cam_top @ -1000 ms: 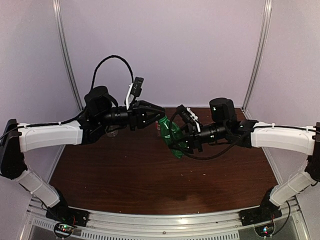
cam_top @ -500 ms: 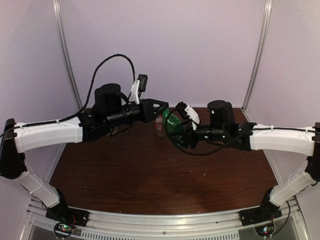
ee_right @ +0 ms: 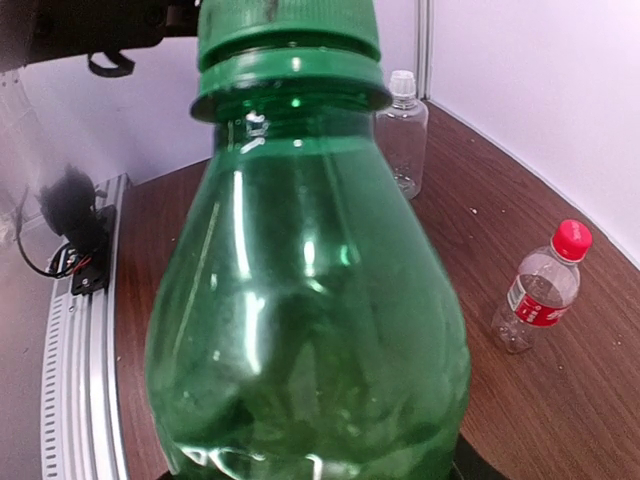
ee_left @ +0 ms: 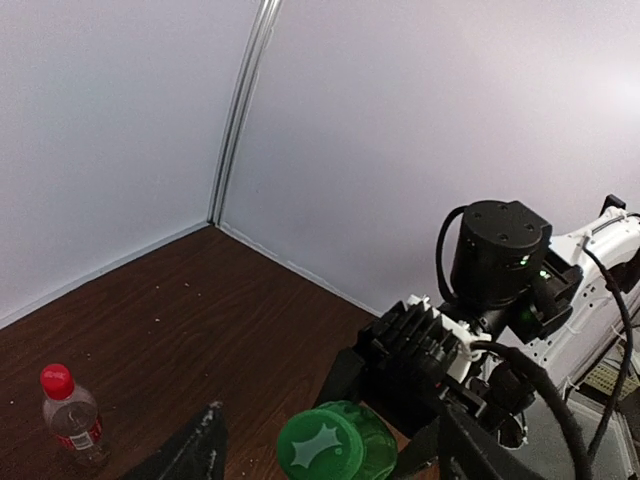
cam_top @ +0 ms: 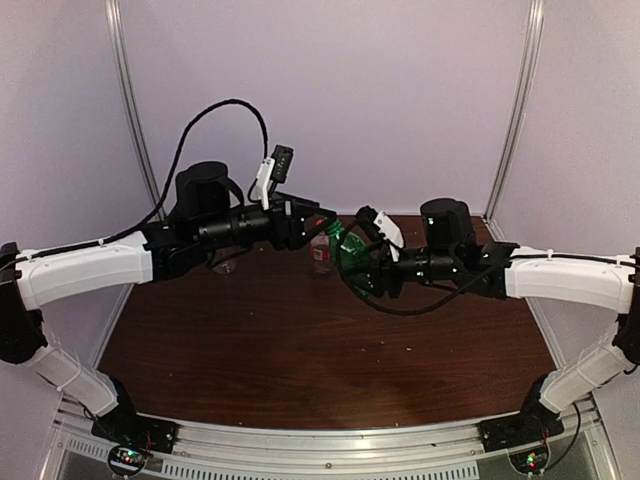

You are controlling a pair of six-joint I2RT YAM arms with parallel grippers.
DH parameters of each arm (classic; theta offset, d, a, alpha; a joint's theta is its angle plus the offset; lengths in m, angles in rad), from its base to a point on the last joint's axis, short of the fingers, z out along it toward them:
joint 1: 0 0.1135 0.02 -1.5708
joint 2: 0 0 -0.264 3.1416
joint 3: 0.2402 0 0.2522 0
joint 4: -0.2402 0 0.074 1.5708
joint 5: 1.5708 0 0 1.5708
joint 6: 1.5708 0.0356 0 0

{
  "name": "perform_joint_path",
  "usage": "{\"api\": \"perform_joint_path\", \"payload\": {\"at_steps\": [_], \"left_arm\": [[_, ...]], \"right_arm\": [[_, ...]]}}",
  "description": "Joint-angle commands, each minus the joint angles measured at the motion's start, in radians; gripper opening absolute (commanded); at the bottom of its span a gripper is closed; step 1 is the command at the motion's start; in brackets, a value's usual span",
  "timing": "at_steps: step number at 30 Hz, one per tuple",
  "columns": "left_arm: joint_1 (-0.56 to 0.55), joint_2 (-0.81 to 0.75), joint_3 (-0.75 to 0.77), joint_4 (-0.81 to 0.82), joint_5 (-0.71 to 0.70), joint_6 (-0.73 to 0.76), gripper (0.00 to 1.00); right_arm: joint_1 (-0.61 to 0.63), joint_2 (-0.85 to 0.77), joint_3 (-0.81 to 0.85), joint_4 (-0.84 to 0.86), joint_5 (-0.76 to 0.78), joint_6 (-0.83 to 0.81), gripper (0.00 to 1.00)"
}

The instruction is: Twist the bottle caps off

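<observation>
My right gripper [cam_top: 362, 272] is shut on the body of the green bottle [ee_right: 310, 300] and holds it tilted above the table, neck toward the left arm. The green cap [ee_left: 320, 447] sits on the bottle's neck. My left gripper [cam_top: 325, 225] is open; its fingers [ee_left: 190, 455] stand either side of the cap with gaps showing. The short bottle with the red label [ee_right: 540, 290] stands upright on the table with its red cap [ee_right: 571, 240] on. The taller clear bottle [ee_right: 402, 140] stands further off, with its white cap [ee_right: 402, 82] on.
The brown table [cam_top: 300, 360] is walled in by pale panels at the back and sides. A metal rail [cam_top: 330, 445] runs along the near edge by the arm bases. The short bottle [cam_top: 320, 255] stands behind the two grippers.
The left gripper, shut at the green cap before, now stands open around it. The right gripper has turned the green bottle toward the left arm.
</observation>
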Motion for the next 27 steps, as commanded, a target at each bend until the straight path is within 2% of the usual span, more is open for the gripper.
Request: {"api": "perform_joint_path", "payload": {"at_steps": [1, 7, 13, 20, 27], "left_arm": [[0.029, -0.078, -0.024, 0.029, 0.220, 0.144, 0.77], [0.049, -0.103, -0.045, 0.068, 0.461, 0.219, 0.84], [0.049, -0.067, -0.036, 0.124, 0.601, 0.208, 0.78], [0.049, -0.006, -0.025, 0.232, 0.663, 0.108, 0.63], [0.049, 0.002, -0.025, 0.253, 0.669, 0.088, 0.54]], "right_arm": [[-0.016, -0.041, 0.032, -0.055, -0.203, -0.048, 0.39], [-0.029, -0.022, 0.070, -0.072, -0.493, -0.035, 0.40], [-0.030, 0.001, 0.086, 0.006, -0.669, 0.040, 0.40], [-0.030, 0.030, 0.101, 0.013, -0.687, 0.054, 0.40], [-0.030, 0.046, 0.104, 0.008, -0.673, 0.050, 0.39]]}}
